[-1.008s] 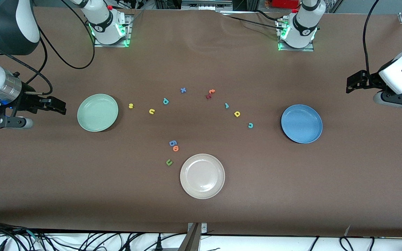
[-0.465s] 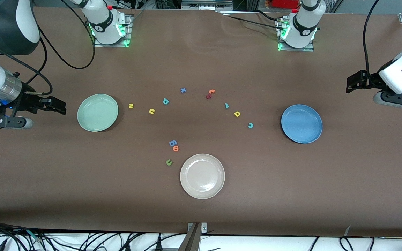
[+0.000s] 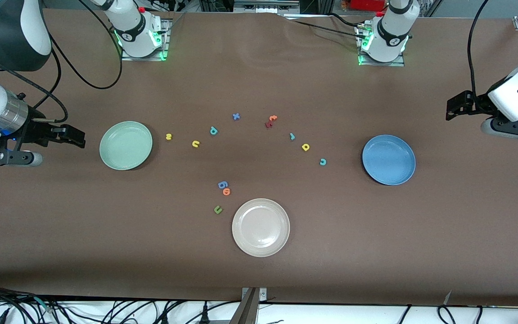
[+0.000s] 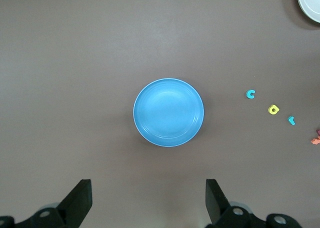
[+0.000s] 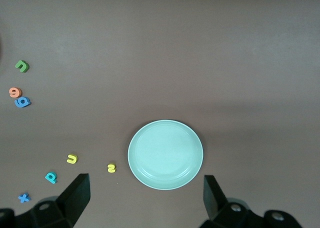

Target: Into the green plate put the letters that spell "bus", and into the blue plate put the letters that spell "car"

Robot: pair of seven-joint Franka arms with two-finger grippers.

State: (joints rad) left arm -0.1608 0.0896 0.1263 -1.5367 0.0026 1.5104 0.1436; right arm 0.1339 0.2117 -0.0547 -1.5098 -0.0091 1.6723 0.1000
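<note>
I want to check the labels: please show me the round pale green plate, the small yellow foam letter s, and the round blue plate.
round pale green plate [image 3: 126, 145]: front view, middle of its bare floor.
small yellow foam letter s [image 3: 168, 136]: front view, centre of the letter.
round blue plate [image 4: 168, 112]: left wrist view, middle of its bare floor.

Right gripper [image 5: 145, 180] hangs over the table, fingers spread wide, nothing in them. Calling the fingers' side of the green plate [image 5: 165, 138] 6 o'clock: yellow s [image 5: 111, 168] sits just off the rim at 9, then yellow u [image 5: 72, 159], teal b [image 5: 50, 177] and blue x [image 5: 23, 198] trail out toward 8. Out around 10, blue g [image 5: 22, 102] touches an orange letter [image 5: 15, 92], with green u [image 5: 21, 66] nearby.
</note>
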